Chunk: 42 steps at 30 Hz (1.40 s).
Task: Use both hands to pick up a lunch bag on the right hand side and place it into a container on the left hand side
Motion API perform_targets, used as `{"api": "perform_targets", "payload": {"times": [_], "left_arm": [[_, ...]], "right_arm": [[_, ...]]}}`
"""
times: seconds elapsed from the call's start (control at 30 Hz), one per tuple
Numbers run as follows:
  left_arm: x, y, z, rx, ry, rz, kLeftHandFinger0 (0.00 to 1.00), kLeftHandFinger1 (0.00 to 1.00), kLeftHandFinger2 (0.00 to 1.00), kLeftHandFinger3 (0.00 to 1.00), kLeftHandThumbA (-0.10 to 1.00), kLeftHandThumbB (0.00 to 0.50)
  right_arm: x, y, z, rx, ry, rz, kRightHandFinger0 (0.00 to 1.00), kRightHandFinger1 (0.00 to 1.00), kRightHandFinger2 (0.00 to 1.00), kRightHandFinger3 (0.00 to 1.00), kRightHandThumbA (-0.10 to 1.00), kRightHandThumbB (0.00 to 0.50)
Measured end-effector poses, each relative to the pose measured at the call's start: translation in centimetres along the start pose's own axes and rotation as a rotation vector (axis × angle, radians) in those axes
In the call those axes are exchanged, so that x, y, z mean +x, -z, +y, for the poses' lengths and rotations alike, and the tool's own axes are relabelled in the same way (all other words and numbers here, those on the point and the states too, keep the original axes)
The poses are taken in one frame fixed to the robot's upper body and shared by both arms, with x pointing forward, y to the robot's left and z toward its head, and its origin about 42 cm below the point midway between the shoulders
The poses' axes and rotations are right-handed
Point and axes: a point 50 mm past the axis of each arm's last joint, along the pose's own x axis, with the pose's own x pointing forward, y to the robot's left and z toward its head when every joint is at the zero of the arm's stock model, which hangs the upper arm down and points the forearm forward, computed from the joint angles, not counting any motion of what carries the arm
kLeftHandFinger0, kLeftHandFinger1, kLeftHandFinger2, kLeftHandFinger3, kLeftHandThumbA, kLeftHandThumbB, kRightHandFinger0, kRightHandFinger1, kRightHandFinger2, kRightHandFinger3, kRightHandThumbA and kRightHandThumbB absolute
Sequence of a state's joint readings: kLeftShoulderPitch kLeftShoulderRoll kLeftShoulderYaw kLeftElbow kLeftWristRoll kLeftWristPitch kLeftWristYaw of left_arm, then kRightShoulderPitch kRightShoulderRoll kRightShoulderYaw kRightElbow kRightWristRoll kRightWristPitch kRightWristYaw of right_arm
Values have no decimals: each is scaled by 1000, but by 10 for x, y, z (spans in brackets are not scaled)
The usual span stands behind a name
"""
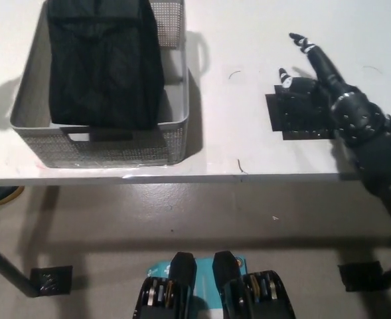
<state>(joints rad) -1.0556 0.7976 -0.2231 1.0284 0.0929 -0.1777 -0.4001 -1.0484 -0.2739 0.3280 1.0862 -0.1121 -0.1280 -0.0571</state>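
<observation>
One hand is yours to check in the head view: the black right hand (314,70), at the upper right of the frame, fingers (300,42) spread apart and holding nothing, one pointing up and left across the tabletop, another curled lower beside it. Behind the fingers, the wrist and black forearm run down and right to the frame's right edge. Beneath the hand you have a dark square mat (295,116) lying flat on the white table (248,40); the hand sits over the mat's upper right part, though whether it touches cannot be told. The white left hand is not in view. Item next: the lunch bag (102,63), black, upper left of the frame, standing inside the container (102,149), a grey mesh basket. The bag fills most of the container's left and middle, with a strip of bare floor showing along the right wall. Container and right hand are well apart, with open tabletop between them.
</observation>
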Motion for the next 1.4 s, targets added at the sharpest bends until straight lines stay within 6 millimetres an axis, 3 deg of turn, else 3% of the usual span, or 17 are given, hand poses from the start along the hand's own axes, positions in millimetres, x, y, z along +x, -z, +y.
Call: {"api": "perform_targets", "payload": {"times": [0.13,0.23,0.3,0.33,0.37,0.47,0.5,0.57,0.73,0.77,0.83,0.93,1.0,1.1,1.13,1.23,1.4], "left_arm": [[-6,-9,4,15,-2,-49,1000,1000,1000,1000,1000,281],[-14,-17,5,30,-10,-100,1000,1000,1000,1000,1000,300],[-21,-19,2,26,-18,-130,1000,1000,1000,1000,1000,303],[-27,-20,-1,22,-24,-156,1000,1000,1000,1000,1000,279],[-30,-20,-3,21,-25,-163,1000,1000,1000,1000,1000,310],[-47,-14,-19,8,-23,-207,1000,1000,1000,1000,1000,326],[-56,-11,-31,1,-13,-228,1000,1000,1000,1000,1000,312],[-66,-6,-49,-22,2,-247,1000,1000,1000,1000,1000,336],[-90,8,-98,-83,55,-275,1000,1000,1000,1000,1000,354],[-103,12,-119,-118,74,-289,1000,1000,1000,1000,1000,335],[-119,14,-141,-161,85,-311,1000,1000,1000,1000,1000,276],[-138,10,-161,-211,85,-354,1000,1000,1000,1000,1000,296],[-162,9,-185,-263,99,-377,1000,1000,1000,1000,1000,344],[-191,5,-212,-330,109,-404,1000,1000,1000,1000,1000,371],[-204,2,-222,-361,113,-417,1000,1000,1000,1000,1000,332],[-238,-9,-252,-478,112,-448,1000,1000,1000,1000,1000,277],[-255,-10,-290,-638,86,-441,1000,1000,1000,1000,1000,200]], "right_arm": [[-6,-1,3,23,-11,-39,1000,1000,1000,1000,673,21],[-15,1,6,56,-10,-71,1000,1000,1000,1000,902,77],[-24,6,8,88,-1,-85,1000,1000,1000,1000,922,72],[-33,13,11,113,5,-90,1000,1000,1000,1000,970,72],[-36,14,12,120,8,-95,1000,1000,1000,1000,998,70],[-56,26,18,168,20,-113,1000,1000,1000,1000,1000,148],[-69,32,22,190,24,-122,1000,1000,1000,1000,1000,161],[-84,39,27,219,25,-132,1000,1000,1000,1000,1000,213],[-117,49,43,277,19,-147,1000,1000,1000,1000,1000,186],[-135,52,51,311,18,-160,1000,1000,1000,1000,1000,183],[-153,54,59,341,16,-171,1000,1000,1000,1000,1000,185],[-179,59,68,384,17,-174,1000,1000,1000,1000,1000,181],[-205,60,75,430,24,-182,1000,1000,1000,1000,1000,217],[-234,59,77,486,37,-201,1000,1000,1000,1000,1000,217],[-244,58,78,510,41,-208,1000,1000,1000,1000,1000,216],[-276,51,83,603,61,-248,1000,1000,1000,1000,1000,195],[-304,49,108,776,59,-248,1000,1000,1000,1000,1000,258]]}}
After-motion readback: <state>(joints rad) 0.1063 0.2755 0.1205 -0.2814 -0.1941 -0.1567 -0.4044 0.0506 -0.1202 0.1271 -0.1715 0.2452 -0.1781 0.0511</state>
